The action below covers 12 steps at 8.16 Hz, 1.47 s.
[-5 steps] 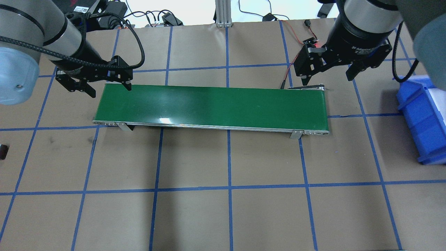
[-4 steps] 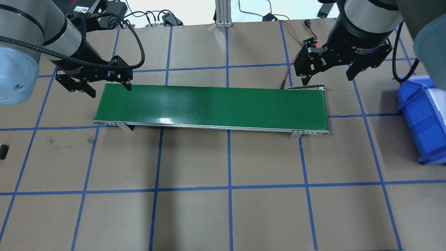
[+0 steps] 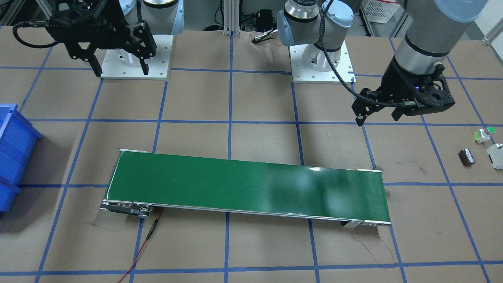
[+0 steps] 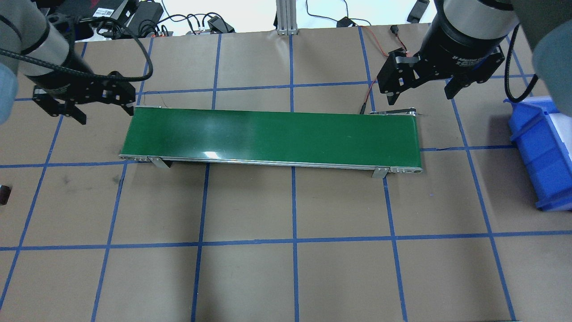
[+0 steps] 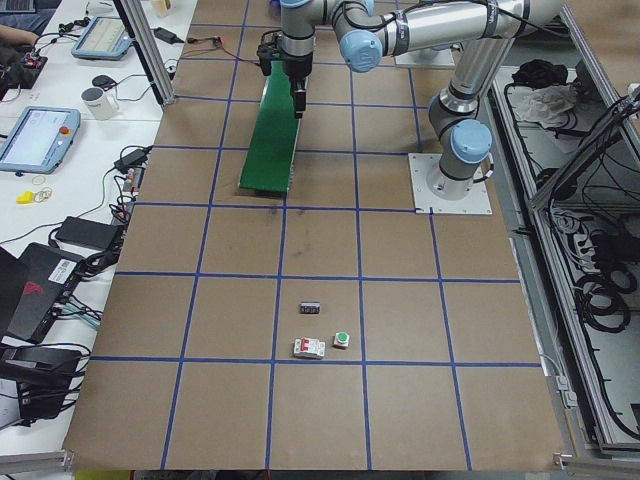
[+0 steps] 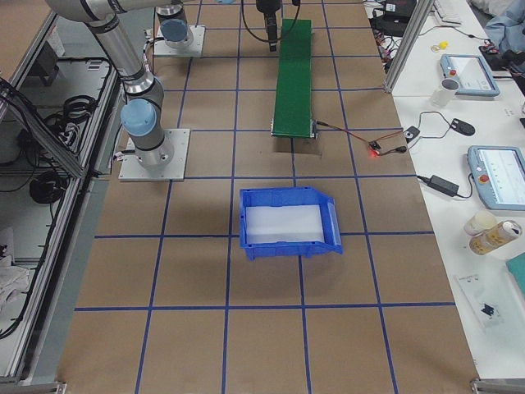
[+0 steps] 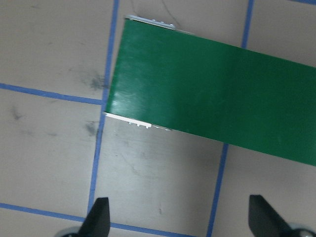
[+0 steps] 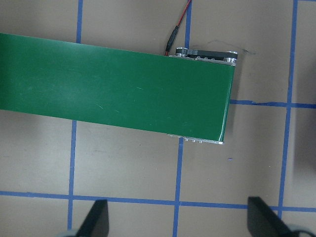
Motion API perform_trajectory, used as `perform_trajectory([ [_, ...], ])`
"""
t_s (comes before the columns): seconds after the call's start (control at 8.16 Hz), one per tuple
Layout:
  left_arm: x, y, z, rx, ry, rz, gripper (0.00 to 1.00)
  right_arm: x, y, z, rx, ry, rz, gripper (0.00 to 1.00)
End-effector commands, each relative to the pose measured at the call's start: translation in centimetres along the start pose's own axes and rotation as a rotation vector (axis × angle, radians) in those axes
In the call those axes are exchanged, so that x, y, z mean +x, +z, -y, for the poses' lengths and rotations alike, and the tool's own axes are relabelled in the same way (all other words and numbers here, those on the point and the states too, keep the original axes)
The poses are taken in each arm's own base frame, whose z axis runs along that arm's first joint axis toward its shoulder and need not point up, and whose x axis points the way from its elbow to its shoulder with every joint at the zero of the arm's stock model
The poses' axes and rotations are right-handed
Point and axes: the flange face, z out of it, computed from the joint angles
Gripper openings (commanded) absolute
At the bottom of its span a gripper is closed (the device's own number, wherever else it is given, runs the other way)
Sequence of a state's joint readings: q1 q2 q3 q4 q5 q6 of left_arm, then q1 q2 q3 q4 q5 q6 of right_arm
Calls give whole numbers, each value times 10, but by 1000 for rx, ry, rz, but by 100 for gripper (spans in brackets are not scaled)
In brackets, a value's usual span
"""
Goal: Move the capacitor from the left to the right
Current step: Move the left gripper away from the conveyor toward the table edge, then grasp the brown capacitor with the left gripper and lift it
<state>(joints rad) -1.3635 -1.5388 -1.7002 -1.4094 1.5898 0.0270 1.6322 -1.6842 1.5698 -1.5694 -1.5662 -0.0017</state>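
The capacitor (image 3: 466,157), a stubby black-brown cylinder, lies on the brown table at the robot's far left. It just shows at the edge of the overhead view (image 4: 3,195) and in the exterior left view (image 5: 311,308). My left gripper (image 4: 106,114) is open and empty, hovering just off the left end of the green conveyor belt (image 4: 272,136), well short of the capacitor; it also shows in the front view (image 3: 377,119). My right gripper (image 4: 421,99) is open and empty behind the belt's right end. Each wrist view shows open fingertips above a belt end.
A small white part with a green cap (image 3: 484,135) and a pale grey-white blocky part (image 3: 496,155) lie close to the capacitor. A blue bin (image 4: 532,152) stands at the table's right. A red wire (image 3: 147,236) runs from the belt's right end.
My left gripper has moved left, off the belt's left corner toward the table's left side. My right gripper has stayed in place. Both stay open.
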Motion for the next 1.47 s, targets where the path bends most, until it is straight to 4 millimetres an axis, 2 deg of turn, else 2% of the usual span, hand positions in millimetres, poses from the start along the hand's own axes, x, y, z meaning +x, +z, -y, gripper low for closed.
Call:
perform_trajectory([
  [0.0, -135, 11, 18, -9, -66, 1, 100, 0, -1, 1, 8, -4, 0, 100],
  [0.25, -235, 51, 28, -60, -41, -7, 100, 0, -1, 1, 8, -4, 0, 100],
  [0.37, -283, 73, 34, -39, 35, 6, 100, 0, 0, 1, 7, -4, 0, 100],
  [0.61, -365, 136, 42, -32, 123, 25, 100, 0, 0, 1, 7, -4, -2, 100],
  [0.74, -395, 171, 41, -48, 139, 12, 100, 0, 0, 1, 7, -3, 0, 100],
  [0.86, -410, 202, 46, -48, 137, 21, 100, 0, -1, 1, 8, -3, -2, 100],
  [0.98, -416, 224, 48, -61, 133, 17, 100, 0, 0, 1, 7, -3, 0, 100],
  [1.1, -417, 238, 49, -73, 137, 1, 100, 0, 0, 1, 7, -4, 0, 100],
  [1.35, -421, 247, 48, -97, 170, 15, 100, 0, 0, 1, 7, -4, 0, 100],
])
